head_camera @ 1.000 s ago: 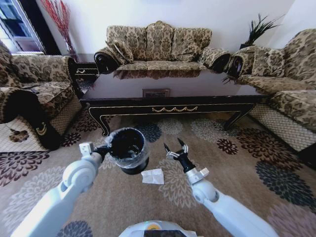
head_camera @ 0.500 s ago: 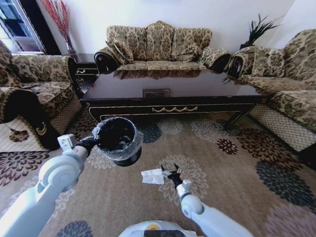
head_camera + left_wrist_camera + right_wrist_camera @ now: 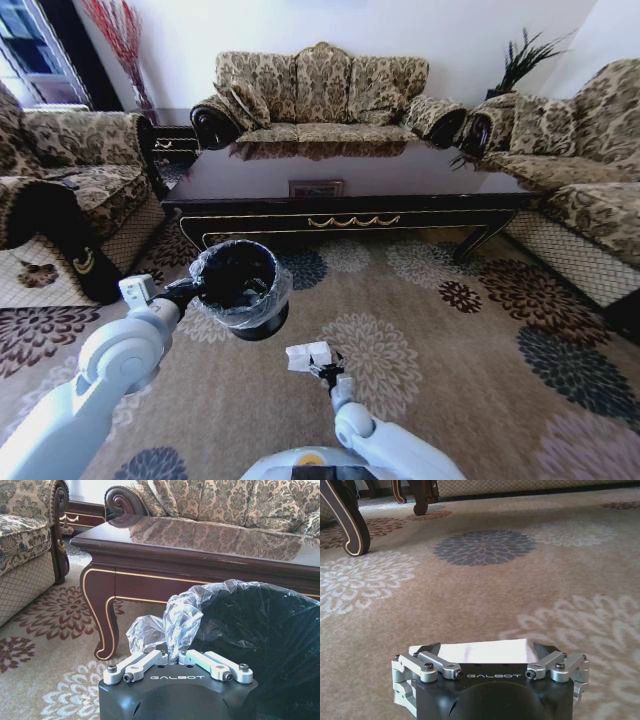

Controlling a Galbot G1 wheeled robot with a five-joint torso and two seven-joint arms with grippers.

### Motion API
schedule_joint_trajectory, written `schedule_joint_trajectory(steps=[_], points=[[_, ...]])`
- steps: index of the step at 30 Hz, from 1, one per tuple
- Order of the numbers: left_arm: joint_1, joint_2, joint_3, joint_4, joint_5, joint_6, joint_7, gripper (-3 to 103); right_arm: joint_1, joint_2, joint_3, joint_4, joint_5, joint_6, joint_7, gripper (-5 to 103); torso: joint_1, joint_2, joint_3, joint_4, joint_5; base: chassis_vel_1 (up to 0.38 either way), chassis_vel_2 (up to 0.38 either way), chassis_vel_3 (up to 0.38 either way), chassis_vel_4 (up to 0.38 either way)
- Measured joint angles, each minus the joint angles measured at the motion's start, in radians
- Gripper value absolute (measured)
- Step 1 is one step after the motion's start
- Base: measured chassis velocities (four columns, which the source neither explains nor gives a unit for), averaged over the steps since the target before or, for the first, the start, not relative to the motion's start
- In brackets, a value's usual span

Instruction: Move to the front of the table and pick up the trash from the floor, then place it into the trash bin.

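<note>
The floor (image 3: 480, 330) was a beige carpet with round floral medallions, spreading under everything in the head view. The table (image 3: 350, 190), long, low and glossy dark with gold scroll trim on its apron, stood across the room ahead of the robot, its curved leg with a gold edge also visible in the left wrist view. Patterned sofas (image 3: 320, 90) ringed it on three sides.

The trash bin (image 3: 243, 288), round and black with a clear plastic liner folded over its rim, was held off the carpet in front of the table. The left gripper (image 3: 178, 655) had its fingers pressed together on a bunch of that liner at the rim.

The right gripper (image 3: 322, 364) was down at the carpet with its fingers spread wide on either side of the trash (image 3: 485, 651), a flat white paper napkin lying on the floor just beside and below the bin.

The word GALBOT was printed in white on both gripper bodies.
</note>
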Motion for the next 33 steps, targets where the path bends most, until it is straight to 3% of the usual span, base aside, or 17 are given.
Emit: schedule_joint_trajectory(steps=[7, 21, 28, 30, 33], points=[[-0.015, 0.004, 0.015, 0.007, 0.001, 0.001, 0.000, 4, 0.025, 0.066, 0.002, -0.110, 0.011, 0.017, -0.012, 100, 0.000, 0.000, 0.000, -0.0001, 0.0000, 0.000, 0.000, 0.000, 0.000], [-0.003, 0.009, 0.009, -0.001, 0.000, 0.001, -0.001, 4, 0.038, 0.120, 0.033, -0.278, -0.035, 0.056, -0.036, 103, 0.000, 0.000, 0.000, -0.0001, 0.0001, 0.000, 0.000, 0.000, 0.000], [-0.004, 0.010, 0.009, -0.001, -0.001, 0.002, -0.002, 4, 0.024, 0.128, 0.042, -0.288, -0.053, 0.070, -0.048, 73, 0.000, 0.000, 0.000, 0.0001, -0.0001, 0.000, 0.000, 0.000, 0.000], [-0.005, 0.009, 0.010, 0.000, -0.001, 0.002, -0.002, 4, 0.022, 0.128, 0.043, -0.286, -0.055, 0.073, -0.049, 73, 0.000, 0.000, 0.000, 0.0001, -0.0001, 0.000, 0.000, 0.000, 0.000], [-0.006, 0.001, 0.020, 0.003, 0.003, 0.002, -0.002, 4, 0.005, 0.119, 0.049, -0.257, -0.067, 0.087, -0.057, 57, 0.000, 0.001, 0.000, 0.0003, -0.0003, 0.000, 0.000, 0.000, 0.000]])
